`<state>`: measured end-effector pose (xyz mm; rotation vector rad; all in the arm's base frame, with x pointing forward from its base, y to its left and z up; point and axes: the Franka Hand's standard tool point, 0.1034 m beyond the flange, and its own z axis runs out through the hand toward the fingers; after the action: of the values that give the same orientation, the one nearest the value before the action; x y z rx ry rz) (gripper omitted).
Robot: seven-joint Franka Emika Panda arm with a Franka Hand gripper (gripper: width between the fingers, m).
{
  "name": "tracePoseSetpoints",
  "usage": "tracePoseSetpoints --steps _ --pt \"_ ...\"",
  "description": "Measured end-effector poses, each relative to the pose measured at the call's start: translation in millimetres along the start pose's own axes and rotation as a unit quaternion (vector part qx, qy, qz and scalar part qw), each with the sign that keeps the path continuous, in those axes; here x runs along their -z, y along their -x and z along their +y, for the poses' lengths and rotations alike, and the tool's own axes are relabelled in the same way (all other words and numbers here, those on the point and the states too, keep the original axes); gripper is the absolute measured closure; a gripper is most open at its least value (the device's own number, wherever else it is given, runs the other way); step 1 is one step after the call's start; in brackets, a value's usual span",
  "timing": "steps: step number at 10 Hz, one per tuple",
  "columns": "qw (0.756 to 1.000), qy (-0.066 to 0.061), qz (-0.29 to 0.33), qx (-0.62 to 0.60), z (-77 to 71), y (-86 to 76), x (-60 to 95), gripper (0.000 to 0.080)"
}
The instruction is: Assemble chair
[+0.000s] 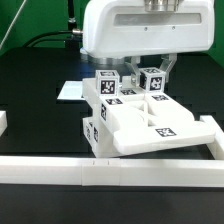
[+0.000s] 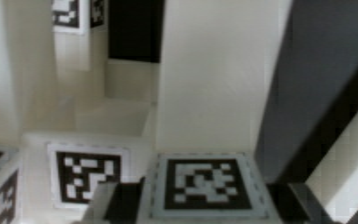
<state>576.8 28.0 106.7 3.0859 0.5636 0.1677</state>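
My jaws (image 1: 153, 72) sit low over the back of the chair (image 1: 150, 120), which rests on the black counter (image 1: 40, 80) against the white border rail (image 1: 110, 170). They look pinched on a tagged post (image 1: 152, 82), though my wrist hides the contact. I should keep the post upright and press it straight down, without twisting.

White tagged chair (image 1: 135, 125) parts, partly joined.
Seat slab (image 1: 160, 128) tilted on black table, tagged posts (image 1: 108, 85) upright behind.
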Motion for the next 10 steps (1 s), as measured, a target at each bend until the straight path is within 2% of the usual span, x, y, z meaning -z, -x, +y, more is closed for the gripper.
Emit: tracePoseSetpoints --steps 3,6,9,10 --pt "0.993 -0.005 0.000 -0.114 -1.1 0.2 -0.3 0.0526" --pt "0.950 -0.019 0.004 -0.310 4.7 2.7 -0.4 0.0526" --pt "0.915 -0.019 0.018 -0.402 1.7 -3.3 -0.3 0.0525" --pt "0.908 -0.020 0.017 -0.418 1.0 -3.3 -0.8 0.0419"
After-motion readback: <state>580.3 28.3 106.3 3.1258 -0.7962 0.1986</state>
